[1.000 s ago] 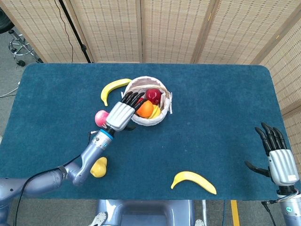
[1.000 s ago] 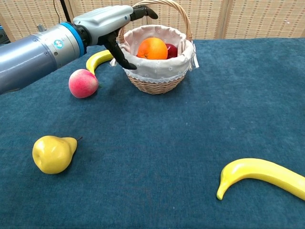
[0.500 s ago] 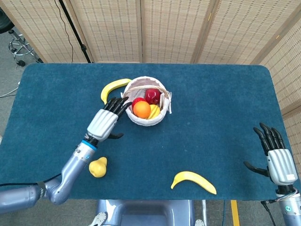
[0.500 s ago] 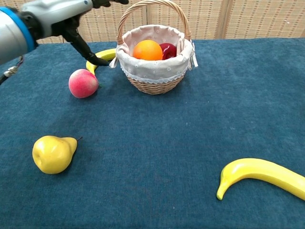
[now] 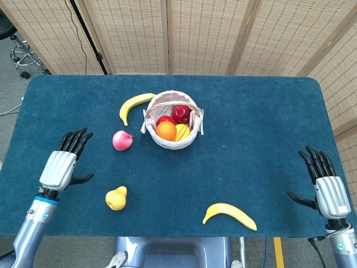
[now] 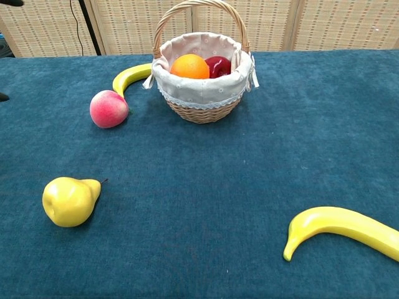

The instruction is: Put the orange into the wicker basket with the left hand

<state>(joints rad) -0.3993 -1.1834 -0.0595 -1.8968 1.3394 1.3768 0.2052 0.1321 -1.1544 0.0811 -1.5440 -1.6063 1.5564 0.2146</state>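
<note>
We see the round orange [image 5: 166, 130] sitting inside the lined wicker basket [image 5: 192, 135], touching a dark red apple [image 5: 181, 113] and a yellow fruit [image 5: 182, 132], well apart from both hands. Left hand [image 5: 60, 166] hovers over the blue-covered bench [image 5: 262, 128] near its left edge, fingers [image 5: 77, 139] spread wide, holding nothing. Pink peach [image 5: 122, 140] lies ahead and to the right of those fingertips; yellow pear [image 5: 116, 199] lies right of the left wrist. Right hand [image 5: 327, 191] at the far right edge, fingers [image 5: 316, 161] wide apart, empty. One yellow banana [image 5: 230, 215] lies left of the right hand; another curved banana [image 5: 132, 105] lies just beside the basket.
</note>
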